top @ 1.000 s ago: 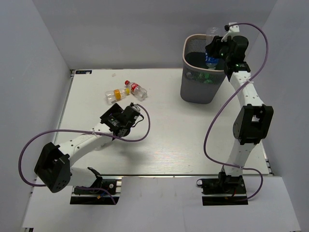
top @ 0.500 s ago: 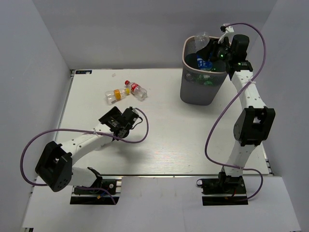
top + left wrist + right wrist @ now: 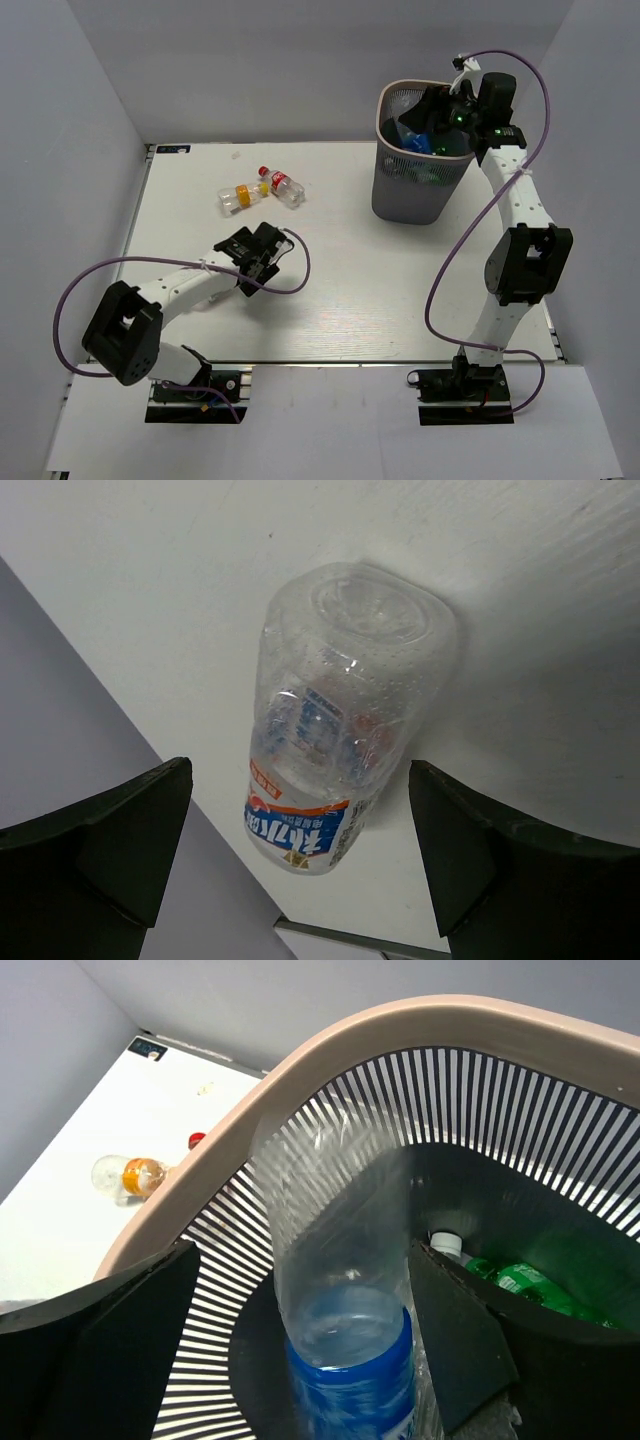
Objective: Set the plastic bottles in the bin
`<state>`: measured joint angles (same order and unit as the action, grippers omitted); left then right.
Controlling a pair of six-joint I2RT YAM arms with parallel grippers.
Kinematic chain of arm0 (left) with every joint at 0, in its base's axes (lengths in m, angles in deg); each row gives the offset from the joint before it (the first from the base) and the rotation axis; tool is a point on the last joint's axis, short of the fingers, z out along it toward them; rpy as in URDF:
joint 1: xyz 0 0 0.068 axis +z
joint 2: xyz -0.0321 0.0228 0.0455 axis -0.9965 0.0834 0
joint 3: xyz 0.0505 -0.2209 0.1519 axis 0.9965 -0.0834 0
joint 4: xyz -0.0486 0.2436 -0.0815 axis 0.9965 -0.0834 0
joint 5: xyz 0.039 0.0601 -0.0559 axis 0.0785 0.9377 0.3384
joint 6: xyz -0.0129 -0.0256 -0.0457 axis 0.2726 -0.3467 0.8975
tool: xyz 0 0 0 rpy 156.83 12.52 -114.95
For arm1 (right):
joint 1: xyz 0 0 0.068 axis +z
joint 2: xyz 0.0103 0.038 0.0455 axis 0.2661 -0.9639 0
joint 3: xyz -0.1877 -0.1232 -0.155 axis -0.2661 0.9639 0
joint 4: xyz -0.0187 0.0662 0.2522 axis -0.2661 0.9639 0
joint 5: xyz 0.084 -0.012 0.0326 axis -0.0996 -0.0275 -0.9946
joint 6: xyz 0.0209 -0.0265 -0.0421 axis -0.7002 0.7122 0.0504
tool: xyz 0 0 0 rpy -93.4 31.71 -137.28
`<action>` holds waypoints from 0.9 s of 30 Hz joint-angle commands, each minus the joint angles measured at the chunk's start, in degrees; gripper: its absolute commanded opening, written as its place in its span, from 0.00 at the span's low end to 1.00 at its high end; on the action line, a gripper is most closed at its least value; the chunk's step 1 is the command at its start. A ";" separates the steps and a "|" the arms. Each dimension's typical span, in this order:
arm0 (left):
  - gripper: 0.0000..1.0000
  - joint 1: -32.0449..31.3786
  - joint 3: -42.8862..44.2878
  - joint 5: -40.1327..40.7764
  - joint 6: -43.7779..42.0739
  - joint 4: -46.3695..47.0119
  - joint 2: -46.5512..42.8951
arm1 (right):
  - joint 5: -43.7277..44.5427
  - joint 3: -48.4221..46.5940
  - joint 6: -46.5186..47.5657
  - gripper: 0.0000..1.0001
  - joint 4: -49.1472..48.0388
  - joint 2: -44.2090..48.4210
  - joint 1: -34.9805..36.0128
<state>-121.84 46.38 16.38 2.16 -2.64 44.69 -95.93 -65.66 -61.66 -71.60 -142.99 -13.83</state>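
My right gripper hangs over the mouth of the grey mesh bin. Its jaws are open, in the right wrist view too. A clear bottle with a blue label stands between them inside the bin, with a gap on the left side. A green bottle lies deeper in. My left gripper is low over the table, open, either side of a clear bottle with a blue and orange label lying on the table, not touching it.
Two more bottles lie at the far left of the table: one with an orange label and one with a red label and cap. The enclosure's grey walls stand close behind the bin and along the left side.
My right gripper carried the blue-label bottle from above the bin's rim over the mouth and opened; the bottle now sits lower inside. My left gripper shifted slightly nearer and lower over its bottle.
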 commanded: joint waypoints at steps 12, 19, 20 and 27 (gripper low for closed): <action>0.97 6.56 1.12 -16.27 -0.22 4.83 9.30 | -0.11 5.81 3.33 0.90 -2.82 10.24 -0.82; 0.52 7.97 5.43 -28.14 0.30 1.40 11.07 | -1.25 14.86 4.11 0.90 -4.94 17.88 -3.36; 0.46 7.97 7.00 -28.15 0.31 1.40 10.02 | -1.95 15.48 4.55 0.88 -4.86 18.60 -3.54; 0.29 6.74 26.23 -34.30 2.68 -0.53 3.07 | -12.41 28.20 13.95 0.00 -3.36 29.93 -6.35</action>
<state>-114.65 62.62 -12.01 3.13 -4.87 53.48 -101.78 -41.07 -53.33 -73.85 -118.46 -19.31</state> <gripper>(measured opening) 0.779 0.031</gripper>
